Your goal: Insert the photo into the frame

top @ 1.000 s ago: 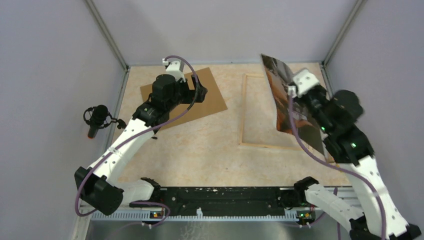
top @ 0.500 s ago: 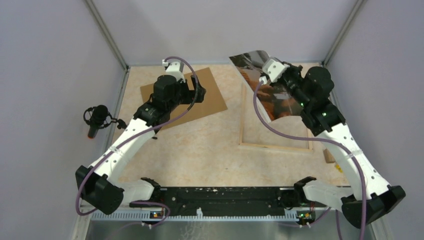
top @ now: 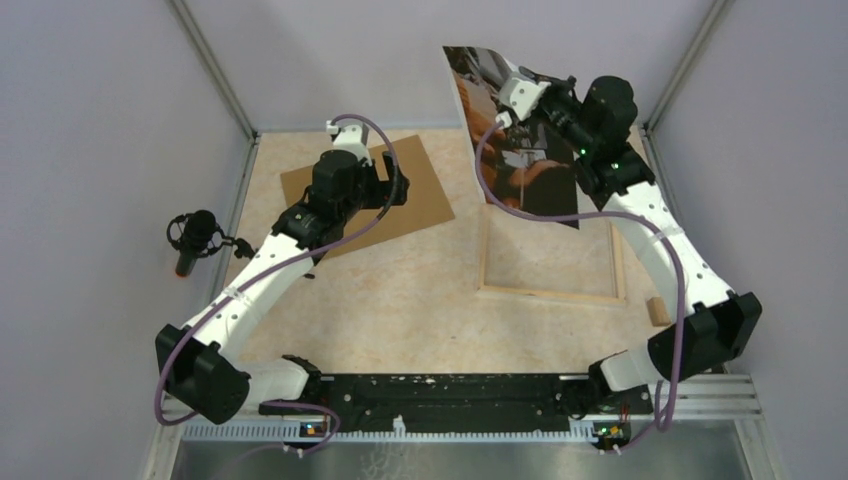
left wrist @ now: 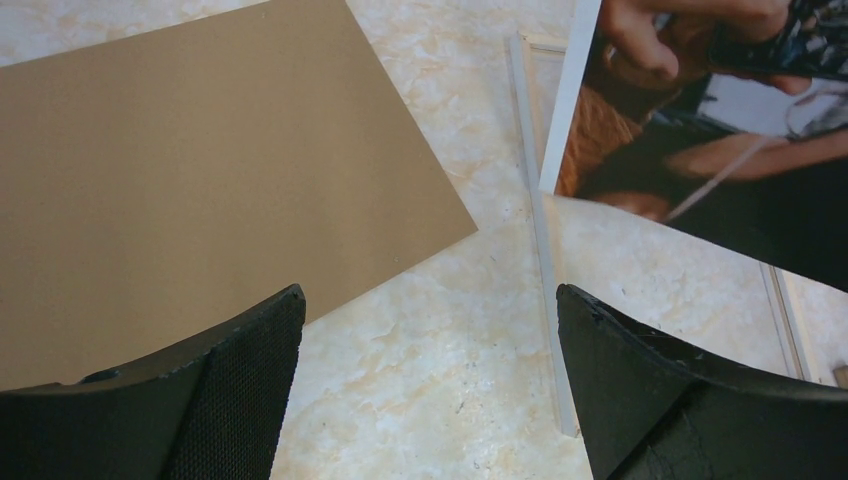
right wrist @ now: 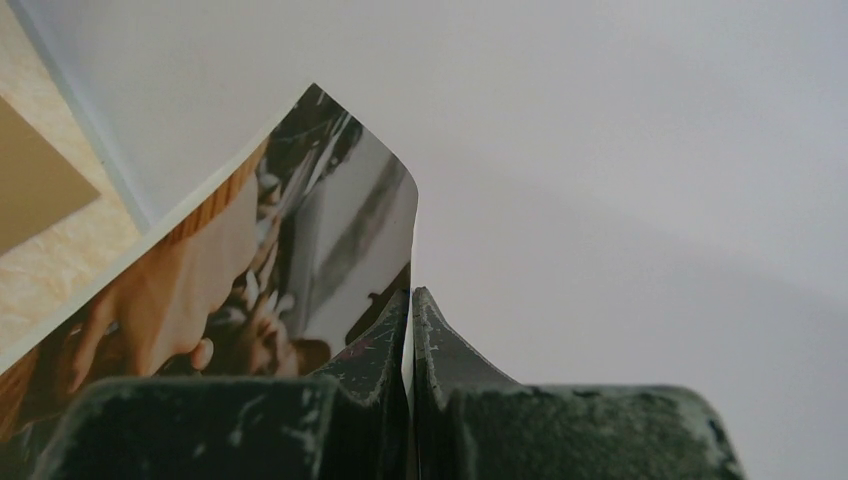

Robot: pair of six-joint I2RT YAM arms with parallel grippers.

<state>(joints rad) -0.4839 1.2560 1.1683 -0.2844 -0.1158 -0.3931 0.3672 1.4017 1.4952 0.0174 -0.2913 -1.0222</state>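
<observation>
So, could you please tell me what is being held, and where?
The right tool grips the photo by one edge; the left tool, open, holds nothing.

— What does the tabletop [top: 400, 290] look like?
— Beige and marbled, matte. The light on it is even and the shadows are soft.
— And around it?
— Plain pale grey-lilac panels: a left wall [top: 100, 150], a back wall [top: 400, 60] and a right wall [top: 780, 150]. Thin metal posts [top: 212, 68] rise at the two far corners.
— The near edge?
— A black rail [top: 450, 392] runs across it, with a metal sheet [top: 450, 458] below. A small black microphone [top: 197, 230] sits beside the table's left edge.
</observation>
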